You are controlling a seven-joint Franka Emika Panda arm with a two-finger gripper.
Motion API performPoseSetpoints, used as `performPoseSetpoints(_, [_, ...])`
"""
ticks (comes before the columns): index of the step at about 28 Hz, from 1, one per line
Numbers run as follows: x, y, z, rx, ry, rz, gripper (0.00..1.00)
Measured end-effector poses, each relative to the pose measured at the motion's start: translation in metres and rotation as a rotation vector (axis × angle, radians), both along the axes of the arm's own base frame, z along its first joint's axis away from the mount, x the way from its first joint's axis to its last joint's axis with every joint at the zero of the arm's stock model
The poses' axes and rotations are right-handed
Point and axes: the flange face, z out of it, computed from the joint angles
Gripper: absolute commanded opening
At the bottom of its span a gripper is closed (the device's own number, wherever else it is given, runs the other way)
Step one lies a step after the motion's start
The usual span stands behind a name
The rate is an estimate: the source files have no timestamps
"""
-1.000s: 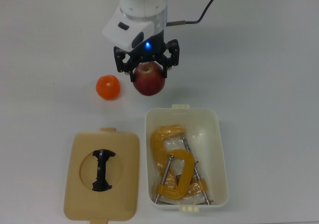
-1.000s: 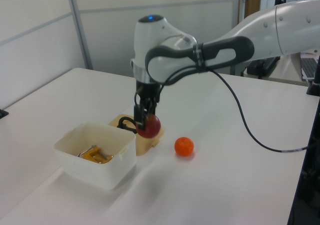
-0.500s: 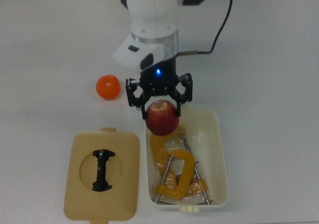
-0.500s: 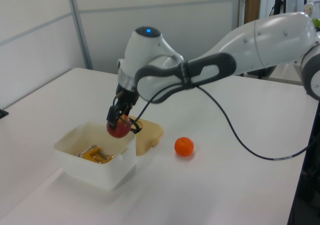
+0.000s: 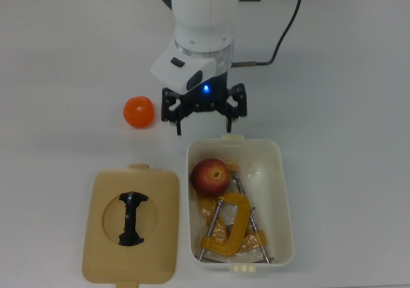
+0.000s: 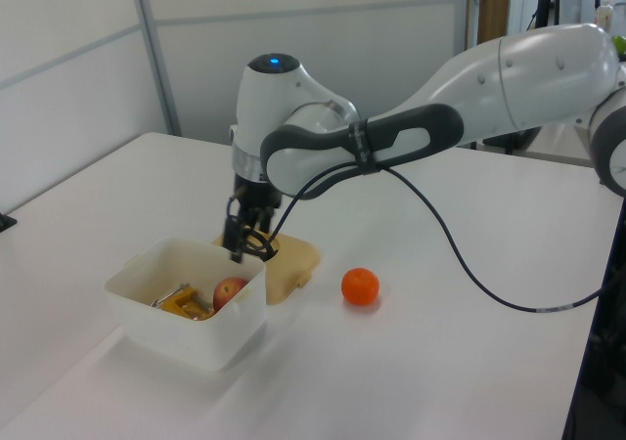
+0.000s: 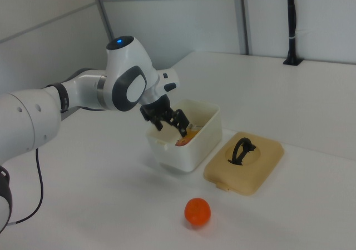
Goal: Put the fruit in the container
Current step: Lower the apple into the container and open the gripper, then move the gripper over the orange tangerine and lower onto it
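Note:
A dark red apple (image 5: 211,176) (image 6: 231,291) lies inside the white container (image 5: 282,192) (image 6: 191,339) (image 7: 192,151), at the end nearest the arm, against a yellow C-clamp (image 5: 225,226). On the table at the top view's left, apart from the container, sits the orange (image 5: 139,112) (image 6: 360,286) (image 7: 197,211). My gripper (image 5: 204,128) (image 6: 239,245) (image 7: 169,121) hangs open and empty just above the container's short edge, its fingers spread wide with nothing between them.
A flat tan lid (image 5: 131,224) (image 6: 294,258) (image 7: 245,162) with a black handle lies beside the container on the top view's left. The arm's black cable (image 5: 282,29) trails over the table behind the gripper. In the left view, desks stand beyond the table.
The gripper opened and let go of the apple, which dropped into the container. The gripper then drew back toward the container's short edge and stayed at about the same height.

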Motion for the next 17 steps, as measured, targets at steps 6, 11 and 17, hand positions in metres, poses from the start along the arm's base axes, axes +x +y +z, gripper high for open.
performPoseSetpoints(6, [-0.025,-0.017,-0.014,-0.049,0.227,0.013,1.0])
performPoseSetpoints(11, [-0.034,-0.034,-0.026,-0.094,0.323,-0.001,1.0])
performPoseSetpoints(17, [-0.039,-0.055,-0.036,-0.134,0.366,-0.025,1.0])
